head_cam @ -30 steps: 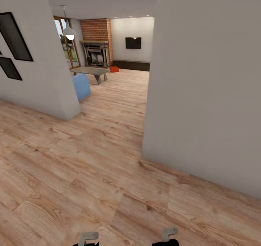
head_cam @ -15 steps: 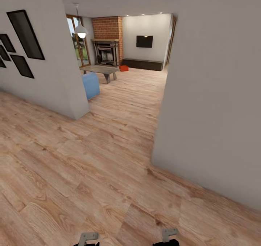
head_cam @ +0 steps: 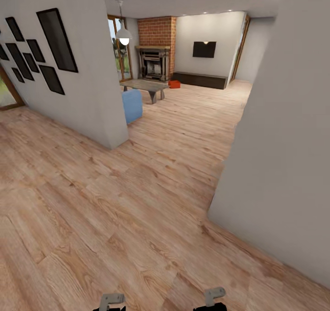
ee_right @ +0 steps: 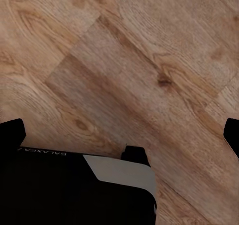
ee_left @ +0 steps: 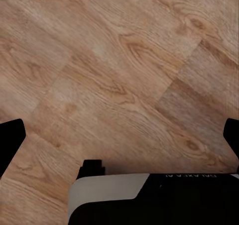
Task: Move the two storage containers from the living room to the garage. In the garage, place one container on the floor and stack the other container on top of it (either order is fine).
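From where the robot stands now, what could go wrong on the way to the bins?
The grey wall corner juts in close on the right; cutting the turn could clip it. Further in, the blue chair and low table narrow the route to the orange-red container by the fireplace.

Even, bright, soft render light covers the wood floor (head_cam: 137,201), with recessed ceiling spots (head_cam: 206,13) and a glowing pendant lamp (head_cam: 123,40) far off, faint shadows at wall bases, wide-angle leaning walls, and soft, slightly blurred wrist views.
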You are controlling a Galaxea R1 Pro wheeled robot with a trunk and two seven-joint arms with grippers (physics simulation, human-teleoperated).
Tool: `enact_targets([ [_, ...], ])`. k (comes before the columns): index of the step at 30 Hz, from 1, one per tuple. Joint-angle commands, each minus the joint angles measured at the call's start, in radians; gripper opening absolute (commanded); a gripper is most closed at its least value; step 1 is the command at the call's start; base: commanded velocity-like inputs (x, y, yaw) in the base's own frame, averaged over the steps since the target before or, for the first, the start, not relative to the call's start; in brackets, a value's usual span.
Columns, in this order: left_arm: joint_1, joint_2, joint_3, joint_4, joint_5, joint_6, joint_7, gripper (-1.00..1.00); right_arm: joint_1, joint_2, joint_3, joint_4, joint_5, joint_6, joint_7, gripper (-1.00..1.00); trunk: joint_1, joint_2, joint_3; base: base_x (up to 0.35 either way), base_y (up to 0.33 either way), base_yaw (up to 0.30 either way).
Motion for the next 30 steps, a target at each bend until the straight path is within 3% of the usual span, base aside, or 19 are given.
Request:
enact_targets([
  [1,-0.001,0.0,-0.008,0.002,0.01,-0.004,0.0,1.0,0.0,0.0,0.006,-0.001,0.005,0.003,-0.006,1.0,0.001,-0.001,-0.002,0.333,0.002,0.227],
  [12,-0.001,-0.002,-0.008,0.002,0.01,-0.005,0.0,1.0,0.0,0.0,0.007,0.008,0.006,0.003,-0.006,1.0,0.001,-0.001,-0.013,0.341,0.0,0.197],
  [30,-0.001,-0.002,-0.008,0.002,0.01,-0.005,0.0,1.0,0.0,0.0,0.006,0.014,0.005,0.002,-0.006,1.0,0.001,-0.001,0.005,0.343,0.014,0.013],
])
